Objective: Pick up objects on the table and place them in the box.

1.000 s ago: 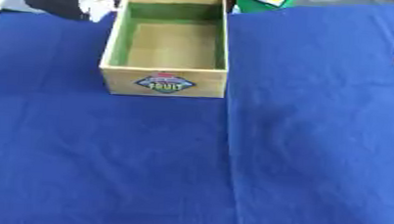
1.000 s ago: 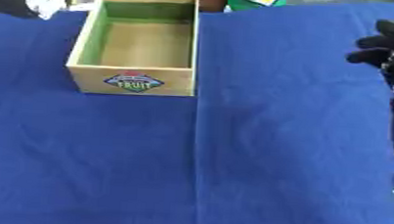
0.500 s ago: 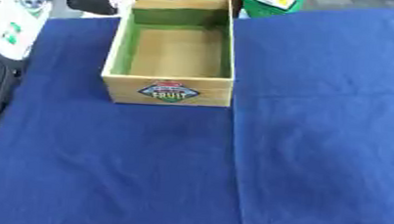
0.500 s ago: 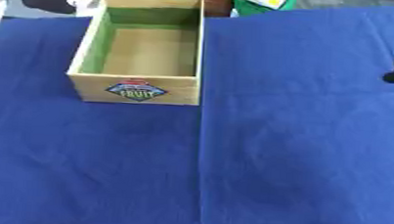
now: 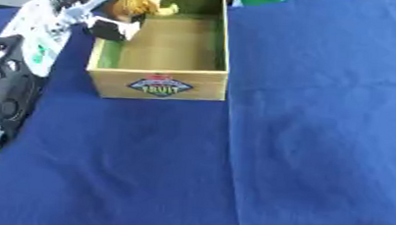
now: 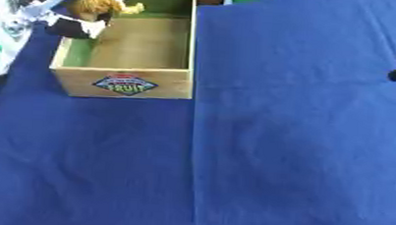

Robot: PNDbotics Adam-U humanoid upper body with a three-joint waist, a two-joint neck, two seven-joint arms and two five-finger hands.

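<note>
The robot's left hand (image 5: 100, 10), fingers curled around a tan plush toy (image 5: 144, 0), hangs over the wooden box's (image 5: 160, 85) far-left corner, the open compartment directly beneath and just right.

Box (image 5: 161, 85) mouth open, left hand (image 5: 104, 10) over rim

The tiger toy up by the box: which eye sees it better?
The left eye view. There the toy shows over the box's far left corner, in the left hand, with one paw hanging inside. The right eye view shows the same toy, pushed nearer the top left corner.
</note>
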